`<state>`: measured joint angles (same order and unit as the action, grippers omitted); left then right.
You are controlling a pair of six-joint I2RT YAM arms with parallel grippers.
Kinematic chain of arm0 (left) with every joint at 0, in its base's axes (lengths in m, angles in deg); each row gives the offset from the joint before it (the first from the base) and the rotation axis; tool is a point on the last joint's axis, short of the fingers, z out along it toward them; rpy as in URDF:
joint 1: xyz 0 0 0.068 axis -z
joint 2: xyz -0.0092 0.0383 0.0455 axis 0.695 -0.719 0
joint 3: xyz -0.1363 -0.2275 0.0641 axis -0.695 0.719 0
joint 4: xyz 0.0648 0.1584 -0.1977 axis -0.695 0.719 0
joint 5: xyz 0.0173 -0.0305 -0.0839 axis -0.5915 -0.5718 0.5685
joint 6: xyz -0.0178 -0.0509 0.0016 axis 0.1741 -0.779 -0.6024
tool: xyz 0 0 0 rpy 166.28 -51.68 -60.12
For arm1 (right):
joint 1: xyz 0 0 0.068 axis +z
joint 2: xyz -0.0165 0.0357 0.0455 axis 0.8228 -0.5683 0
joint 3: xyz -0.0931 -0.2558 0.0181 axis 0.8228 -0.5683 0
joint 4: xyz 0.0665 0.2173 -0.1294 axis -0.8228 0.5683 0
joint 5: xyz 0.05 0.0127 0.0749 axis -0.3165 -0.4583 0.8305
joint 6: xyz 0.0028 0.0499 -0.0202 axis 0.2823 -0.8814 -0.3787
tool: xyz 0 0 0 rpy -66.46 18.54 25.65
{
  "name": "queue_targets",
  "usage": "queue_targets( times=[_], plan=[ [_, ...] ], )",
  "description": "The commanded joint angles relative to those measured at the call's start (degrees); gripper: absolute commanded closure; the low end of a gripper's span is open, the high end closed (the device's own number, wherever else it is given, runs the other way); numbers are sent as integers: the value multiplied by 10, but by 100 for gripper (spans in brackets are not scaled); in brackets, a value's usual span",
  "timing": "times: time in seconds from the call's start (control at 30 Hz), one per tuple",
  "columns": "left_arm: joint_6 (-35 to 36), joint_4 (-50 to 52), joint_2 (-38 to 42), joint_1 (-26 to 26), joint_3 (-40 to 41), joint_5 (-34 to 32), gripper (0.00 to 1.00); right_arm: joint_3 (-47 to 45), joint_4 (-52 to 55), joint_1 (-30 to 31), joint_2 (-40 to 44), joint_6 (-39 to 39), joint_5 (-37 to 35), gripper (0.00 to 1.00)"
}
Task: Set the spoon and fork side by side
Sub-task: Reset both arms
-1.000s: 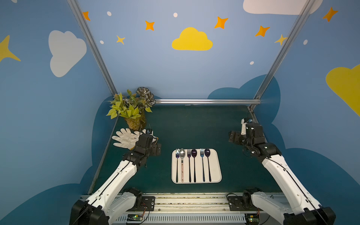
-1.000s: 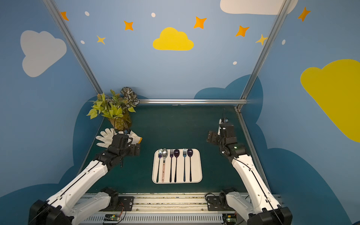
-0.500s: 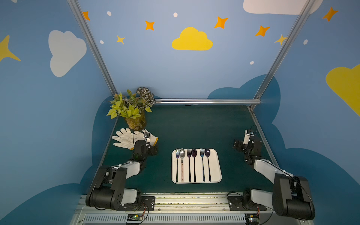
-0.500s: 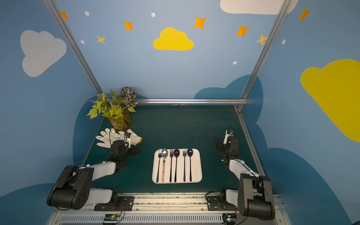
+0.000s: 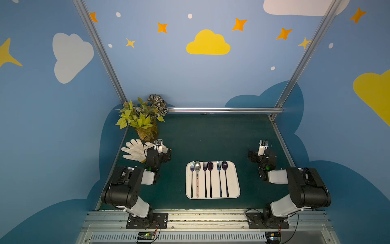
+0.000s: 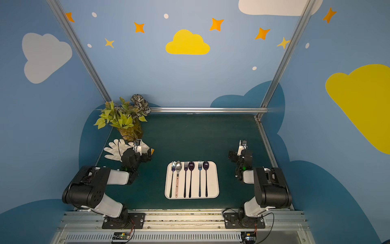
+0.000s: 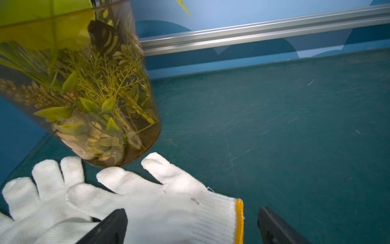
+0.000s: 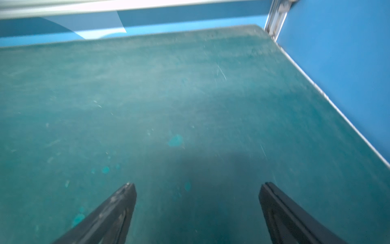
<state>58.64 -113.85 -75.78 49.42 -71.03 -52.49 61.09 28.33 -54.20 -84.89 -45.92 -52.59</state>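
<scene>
Left jaws stand wide and empty, one fingertip (image 7: 111, 224) over a white glove (image 7: 160, 202), the other past its yellow cuff above bare counter (image 7: 274, 126); contact with the glove cannot be told; just beyond the glove's fingers a clear plant jar (image 7: 95, 95) sits by the counter's left edge. Right jaws, equally wide and empty, hover over scuffed green surface, the counter's right edge and a corner post (image 8: 276, 19) close alongside. In both top views the two arms fold low at either flank, left arm (image 5: 126, 186), right arm (image 6: 268, 186); between them a white tray (image 5: 213, 195) lies near the front edge, clear of both; on it three forks and three spoons alternate in parallel, a fork (image 5: 192, 169) and silver spoon (image 5: 197, 166) just beside each other at its left end. Behind the tray, open counter runs to the back rail (image 5: 221, 109).
</scene>
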Motion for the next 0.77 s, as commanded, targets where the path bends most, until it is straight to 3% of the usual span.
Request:
queue_targets(
  times=[0.0,0.73],
  plan=[
    [9,-22,-6,4,-1,-4,0,10,-36,-1,-5,9,-15,2],
    [7,-16,-5,-7,-3,33,0,4,-42,2,-2,14,-13,2]
  ],
)
